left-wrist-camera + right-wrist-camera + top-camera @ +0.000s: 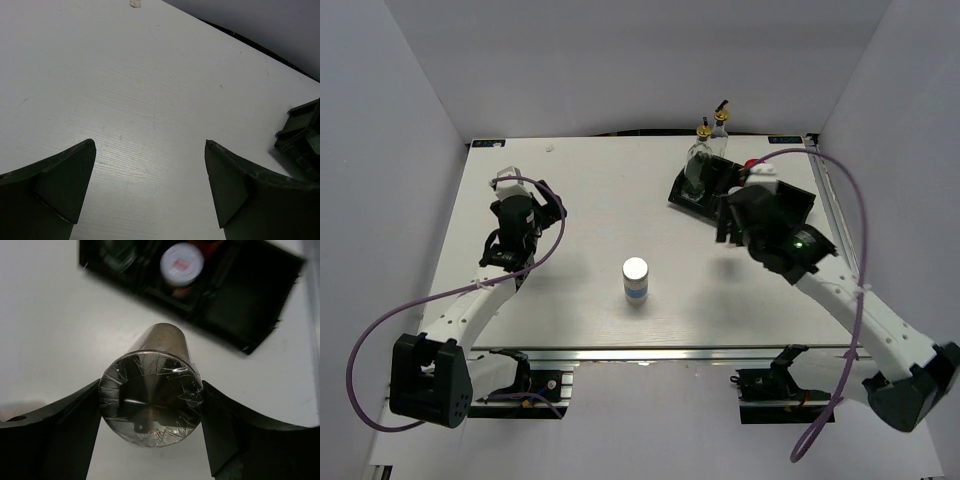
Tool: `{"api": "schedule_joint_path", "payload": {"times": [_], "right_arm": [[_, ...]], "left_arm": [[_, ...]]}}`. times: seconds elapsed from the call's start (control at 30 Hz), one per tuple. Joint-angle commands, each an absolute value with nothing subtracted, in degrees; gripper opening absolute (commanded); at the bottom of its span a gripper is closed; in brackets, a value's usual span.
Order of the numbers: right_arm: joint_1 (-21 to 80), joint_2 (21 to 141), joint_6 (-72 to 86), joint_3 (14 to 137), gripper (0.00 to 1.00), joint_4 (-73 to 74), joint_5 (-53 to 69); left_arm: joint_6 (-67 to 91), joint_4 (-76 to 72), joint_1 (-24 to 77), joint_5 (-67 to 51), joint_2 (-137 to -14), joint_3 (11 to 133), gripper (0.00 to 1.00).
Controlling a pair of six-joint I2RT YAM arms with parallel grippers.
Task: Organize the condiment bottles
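Note:
My right gripper (151,390) is shut on the short silver-lidded jar (150,400) and holds it above the table beside the black tray (250,305). In the top view the right gripper (727,228) hides the jar. A white-topped shaker (181,262) stands in the tray. Another white-topped shaker (635,280) stands alone mid-table. Two glass cruets with gold spouts (703,140) (720,116) and a red-lidded jar (752,163) stand at the tray's (790,200) far side. My left gripper (552,205) is open and empty over bare table, also seen in its wrist view (150,145).
White walls close in the table on the left, back and right. A small white scrap (550,148) lies near the back edge. A dark object (305,135) shows at the right edge of the left wrist view.

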State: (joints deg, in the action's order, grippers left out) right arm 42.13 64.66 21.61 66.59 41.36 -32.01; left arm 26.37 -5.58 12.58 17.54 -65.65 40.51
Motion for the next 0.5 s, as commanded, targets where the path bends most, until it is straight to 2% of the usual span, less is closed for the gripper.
{"api": "schedule_joint_path", "payload": {"times": [0.0,0.07,0.17,0.3,0.47], "right_arm": [[35.9,59.0,23.1,69.7,0.23,32.7,-45.0],[30.3,59.3,21.2,71.0,0.2,31.0,-44.7],[20.8,62.4,19.3,74.8,0.2,30.8,-39.7],[7.9,69.5,19.2,78.6,0.2,29.0,-26.9],[1.9,78.7,17.4,85.2,0.18,29.4,-18.8]], "left_arm": [[26.0,-5.6,12.4,17.8,-63.5,40.0,0.98],[26.1,-5.8,12.4,17.8,-63.7,39.9,0.98],[26.1,-5.9,12.5,17.5,-64.1,40.1,0.98],[26.2,-6.1,12.4,17.6,-64.4,40.1,0.98],[26.1,-5.4,12.4,18.7,-64.8,40.4,0.98]]}}
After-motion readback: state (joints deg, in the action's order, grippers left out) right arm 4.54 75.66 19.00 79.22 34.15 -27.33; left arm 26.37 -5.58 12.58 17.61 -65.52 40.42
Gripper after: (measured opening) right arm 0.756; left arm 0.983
